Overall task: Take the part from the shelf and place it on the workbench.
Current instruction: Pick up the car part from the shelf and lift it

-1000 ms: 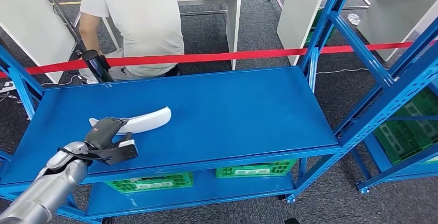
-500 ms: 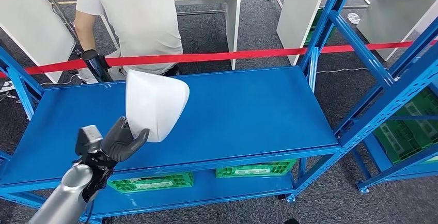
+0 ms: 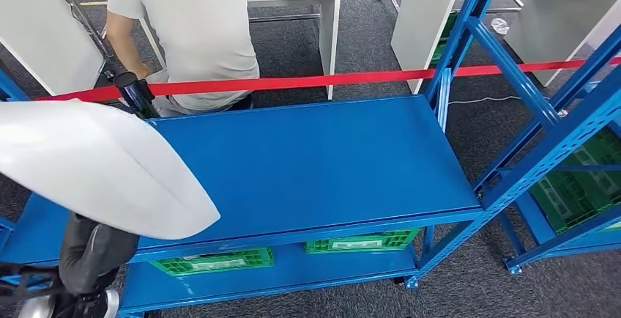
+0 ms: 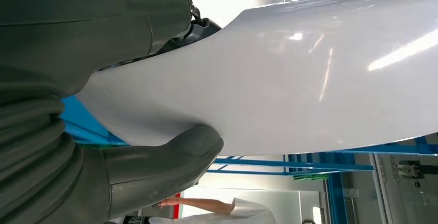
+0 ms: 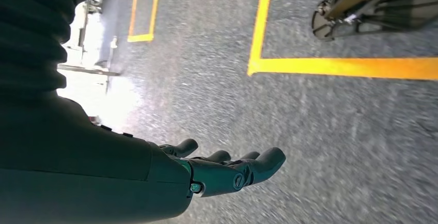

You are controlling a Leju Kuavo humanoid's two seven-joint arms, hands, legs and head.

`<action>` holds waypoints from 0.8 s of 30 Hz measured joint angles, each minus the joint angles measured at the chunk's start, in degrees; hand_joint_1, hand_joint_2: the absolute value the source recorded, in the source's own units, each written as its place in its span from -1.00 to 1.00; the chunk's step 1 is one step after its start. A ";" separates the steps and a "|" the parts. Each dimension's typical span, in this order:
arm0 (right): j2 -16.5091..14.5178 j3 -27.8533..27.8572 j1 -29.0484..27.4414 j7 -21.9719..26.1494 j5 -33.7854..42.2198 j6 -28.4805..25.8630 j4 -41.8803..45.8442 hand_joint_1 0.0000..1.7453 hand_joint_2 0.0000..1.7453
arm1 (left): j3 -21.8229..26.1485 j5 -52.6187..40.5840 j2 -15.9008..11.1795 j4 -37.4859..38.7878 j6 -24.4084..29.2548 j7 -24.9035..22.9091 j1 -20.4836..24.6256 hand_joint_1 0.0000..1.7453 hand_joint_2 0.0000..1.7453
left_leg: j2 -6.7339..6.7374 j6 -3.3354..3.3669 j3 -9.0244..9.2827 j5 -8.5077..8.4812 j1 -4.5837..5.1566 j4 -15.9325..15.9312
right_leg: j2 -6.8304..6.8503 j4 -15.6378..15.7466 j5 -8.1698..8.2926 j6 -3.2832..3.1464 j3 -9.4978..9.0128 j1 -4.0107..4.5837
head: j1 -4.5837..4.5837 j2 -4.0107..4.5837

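Lifted off the shelf [image 3: 307,164], part [image 3: 102,168] sits between left fingers [image 4: 165,162].

Parts: one white part [image 3: 102,168] in my left hand [image 3: 91,252], lifted above the shelf [image 3: 315,160]
Hands: two of mine, the left gripping the part, the right hand [image 5: 227,170] holding nothing, fingers apart, over grey floor
Green crates: two [image 3: 212,259] [image 3: 362,241] on the level beneath the shelf's top deck
People: one person [image 3: 194,32] behind the shelf
Red tape: one red tape [image 3: 329,80] stretched behind the shelf
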State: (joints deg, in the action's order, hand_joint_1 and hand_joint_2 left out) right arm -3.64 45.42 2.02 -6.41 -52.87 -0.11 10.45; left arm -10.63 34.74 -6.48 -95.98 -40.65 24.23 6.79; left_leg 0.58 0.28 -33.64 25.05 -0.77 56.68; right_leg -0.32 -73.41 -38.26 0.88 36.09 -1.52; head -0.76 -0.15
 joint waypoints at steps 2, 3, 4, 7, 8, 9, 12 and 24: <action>-0.34 0.00 0.02 -0.17 -0.10 0.00 0.00 -1.00 1.00 | 1.42 0.04 0.29 -3.31 0.09 -1.04 -2.50 1.00 1.00 | -0.04 -0.65 -0.30 0.28 -0.51 0.77 | 0.12 5.88 4.23 0.58 -2.55 -0.54 | 0.01 0.00; -0.62 0.00 0.11 -0.04 -0.07 -0.01 -0.01 -1.00 1.00 | 1.99 0.04 0.39 -4.62 0.06 -1.27 -3.43 1.00 1.00 | -0.13 -1.18 -0.57 0.43 -0.69 1.28 | 0.04 9.40 5.72 0.80 -4.24 -0.61 | 0.08 0.00; -0.88 0.02 0.20 0.21 0.04 -0.05 -0.02 -1.00 1.00 | 2.46 0.04 0.46 -5.76 -0.06 -1.49 -4.25 1.00 1.00 | -0.26 -1.77 -0.83 0.56 -0.75 1.81 | -0.15 11.98 6.84 0.67 -5.42 -0.61 | 0.16 0.00; -1.46 0.42 0.41 1.80 1.29 -0.56 -0.02 -1.00 1.00 | 3.31 0.08 0.53 -8.06 -0.89 -1.93 -6.18 1.00 1.00 | -0.71 -3.20 -1.33 0.28 -0.55 2.55 | -0.62 12.73 6.95 -0.94 -5.23 -0.45 | 0.33 0.00; -1.60 0.70 0.50 2.42 1.81 -0.70 -0.02 -1.00 1.00 | 3.60 0.14 0.50 -8.45 -1.12 -1.98 -6.70 1.00 1.00 | -0.79 -3.55 -1.50 0.29 -0.62 2.65 | -0.54 12.73 7.01 -1.49 -4.96 -0.47 | 0.31 0.00; -1.76 0.97 0.59 2.95 2.14 -0.72 -0.02 -1.00 1.00 | 3.95 0.21 0.47 -8.77 -1.23 -1.98 -7.21 1.00 1.00 | -0.80 -3.83 -1.86 0.93 -0.73 3.11 | -0.46 12.69 7.32 -2.04 -4.65 -0.42 | 0.30 0.00; -2.18 1.30 0.80 3.34 0.78 -0.08 -0.02 -1.00 1.00 | 5.19 0.37 0.16 -9.71 -1.08 -1.96 -8.71 1.00 1.00 | -0.73 -4.15 -4.86 7.18 -0.75 10.87 | -0.25 12.76 8.53 -3.39 -3.30 -0.11 | 0.25 0.00; -3.94 1.54 1.30 4.52 1.72 -0.57 -0.02 -1.00 1.00 | 6.76 1.69 -1.63 -10.34 -1.24 -0.68 -9.81 1.00 1.00 | -0.40 -0.23 5.07 4.75 1.49 0.31 | 0.04 13.19 12.60 -2.07 0.28 1.16 | 0.17 0.00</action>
State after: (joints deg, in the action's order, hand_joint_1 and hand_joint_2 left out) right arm -7.58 46.96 3.33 -1.89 -51.15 -0.68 10.43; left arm -3.87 36.43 -8.11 -106.32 -41.89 23.55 -3.02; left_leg 0.18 0.05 -28.58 29.80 0.72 56.99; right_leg -0.28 -60.21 -25.66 -1.19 36.36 -0.37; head -0.60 -0.15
